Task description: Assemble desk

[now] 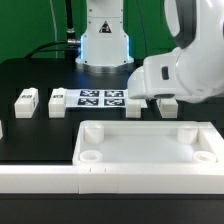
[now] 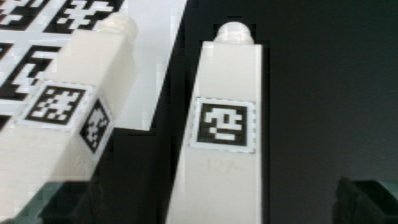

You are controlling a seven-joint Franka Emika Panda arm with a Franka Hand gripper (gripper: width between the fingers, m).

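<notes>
The desk tabletop (image 1: pixel 145 143), a white tray with a raised rim and round corner sockets, lies near the front of the black table. Two white legs (image 1: pixel 26 98) (image 1: pixel 58 102) with square markers lie at the exterior view's left. Two more legs (image 1: pixel 135 106) (image 1: pixel 168 105) lie beneath the arm's white hand. My gripper (image 1: pixel 152 99) hangs low over them. In the wrist view, one leg (image 2: pixel 222 120) runs lengthwise between my fingertips (image 2: pixel 365 200), with dark gaps on both sides. My gripper (image 2: pixel 214 208) is open and holds nothing. Another leg (image 2: pixel 71 110) lies beside it.
The marker board (image 1: pixel 100 97) lies flat between the legs, and its corner (image 2: pixel 54 15) shows in the wrist view. The robot's base (image 1: pixel 105 40) stands at the back. A long white rail (image 1: pixel 40 180) runs along the front edge beside the tabletop.
</notes>
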